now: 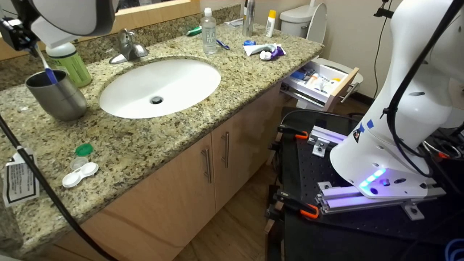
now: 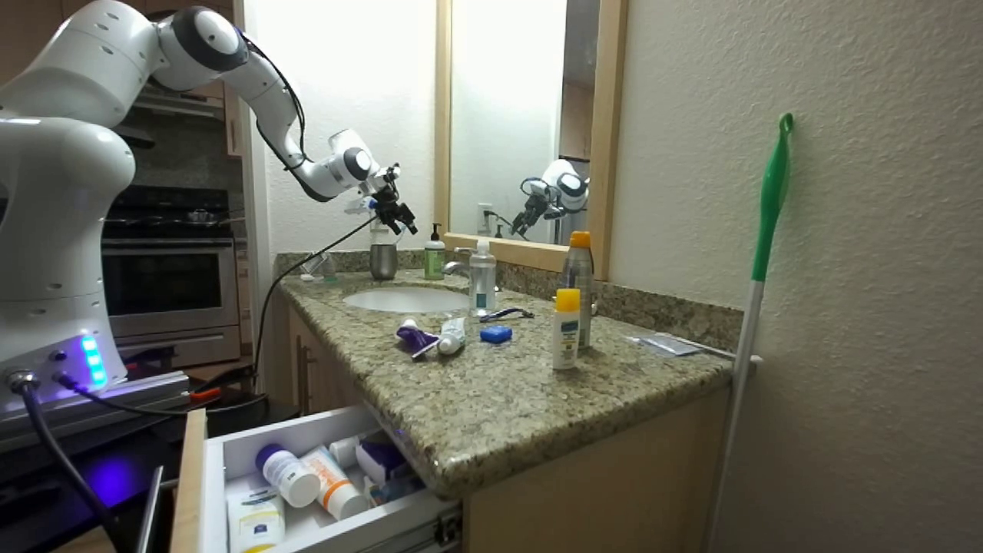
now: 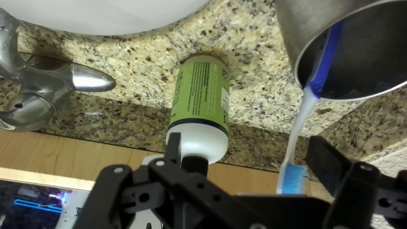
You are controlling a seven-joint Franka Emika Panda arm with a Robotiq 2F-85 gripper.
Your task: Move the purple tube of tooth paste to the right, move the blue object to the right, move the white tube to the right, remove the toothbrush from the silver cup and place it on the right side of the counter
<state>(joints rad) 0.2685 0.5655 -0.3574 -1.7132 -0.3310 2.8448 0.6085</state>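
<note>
The speckled granite table [image 1: 145, 145] runs beneath a wood-framed mirror [image 2: 499, 107], with a white oval sink [image 1: 181, 90] set into it. Nearest in an exterior view, a black cable [image 1: 47, 193] slants in front of a printed paper tag [image 1: 21, 181]; beside the tag are a white two-lobed case [image 1: 80, 174], a clear disc [image 1: 78, 163] and a green cap [image 1: 84, 149], all lying flat.

Beyond these, just beside the sink, the silver cup [image 1: 65, 99] stands upright. The toothbrush [image 3: 308, 98] leans inside it, the blue part of its handle down in the cup, its pale neck and blue bristles above the rim. The tool [image 3: 244, 140] is at the brush head with its fingers [image 3: 327, 162] spread; in the wrist view the head shows between them, nearer the finger on the right of that view. Whether it touches that finger I cannot tell. Behind the cup stands a green-labelled soap bottle [image 1: 70, 67], and a chrome faucet [image 1: 127, 47] rises at the back of the sink.

Past the sink stands a clear bottle [image 1: 209, 34] with a slim dark blue item [image 1: 222, 44] lying beside it. Next come the white tube [image 1: 258, 49] and the purple tube [image 1: 278, 52], lying just beside each other, and the blue object [image 1: 249, 42], near them. Farther off stand a silver can [image 1: 248, 21] and a yellow-capped white bottle [image 1: 270, 25]. An open drawer [image 1: 340, 92] juts out below the table's edge, and a white toilet [image 1: 293, 18] is beyond.
</note>
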